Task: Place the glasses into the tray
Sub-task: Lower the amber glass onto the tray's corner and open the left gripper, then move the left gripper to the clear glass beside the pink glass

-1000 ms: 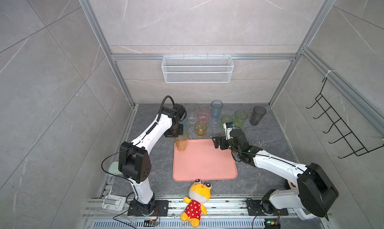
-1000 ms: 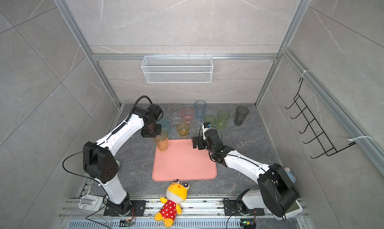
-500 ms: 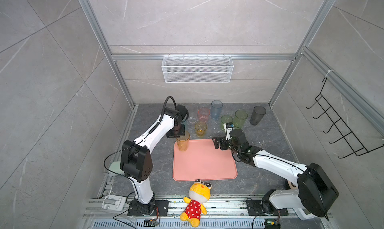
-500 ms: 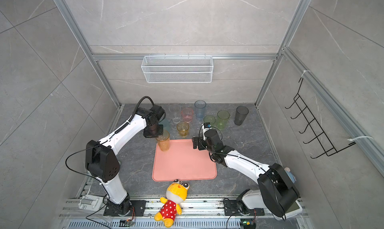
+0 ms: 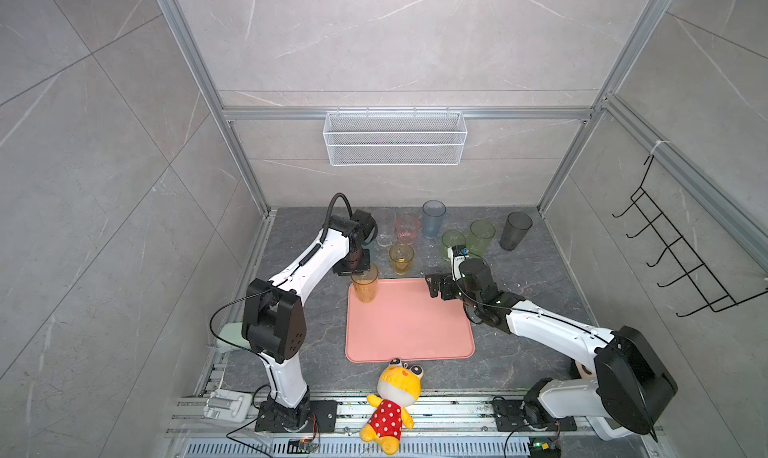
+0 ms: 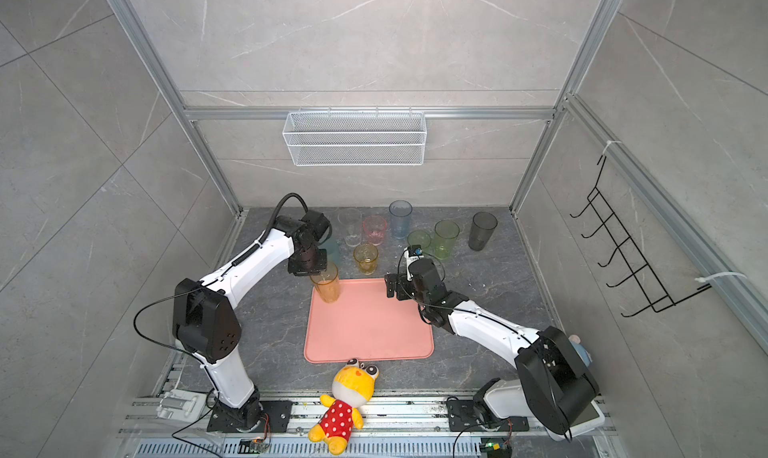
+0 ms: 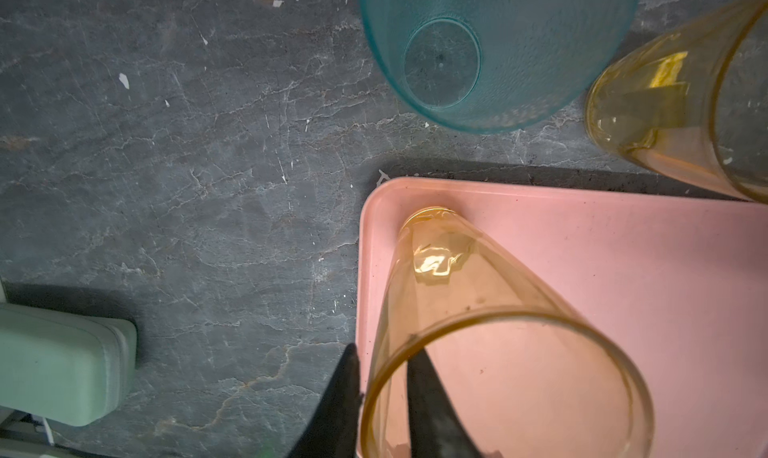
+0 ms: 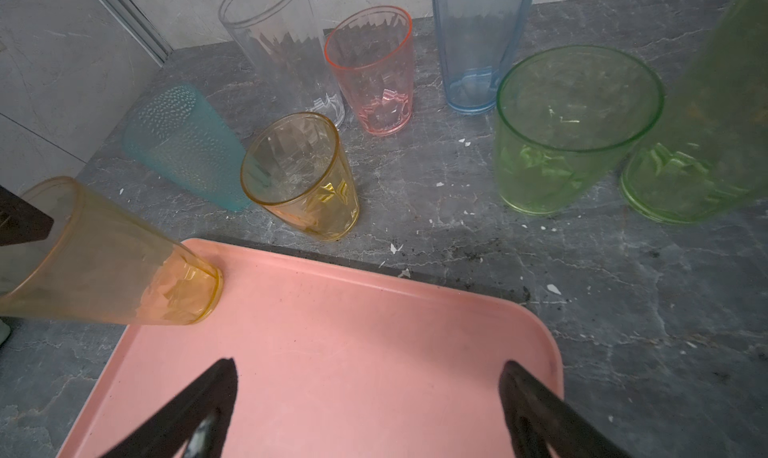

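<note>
Right in the far left corner of the tray [image 5: 409, 327], the amber glass [image 5: 365, 287] stands upright with its base inside the low rim. The left gripper [image 5: 360, 273] hangs directly over it. The left wrist view shows its jaws a little apart astride the glass's lip, one of the fingers [image 7: 432, 406] inside and the other outside, with a sliver of gap between the inner finger and the wall. The right gripper [image 5: 433, 286] hovers above the tray's far right corner, its jaws spread wide and holding nothing. The other glasses stand upright on the dark stone table [image 5: 519, 277] beyond the tray's far edge. The yellow glass [image 5: 401, 258] is nearest that edge, with the clear glass [image 5: 385, 227], pink glass [image 5: 407, 229] and blue glass [image 5: 433, 219] farther back. The short green glass [image 5: 453, 241] and tall green glass [image 5: 482, 237] stand behind the right gripper, and the grey glass [image 5: 515, 230] is farthest right. The teal glass [image 6: 332, 250] stands just behind the amber one, partly hidden by the left arm in a top view.
</note>
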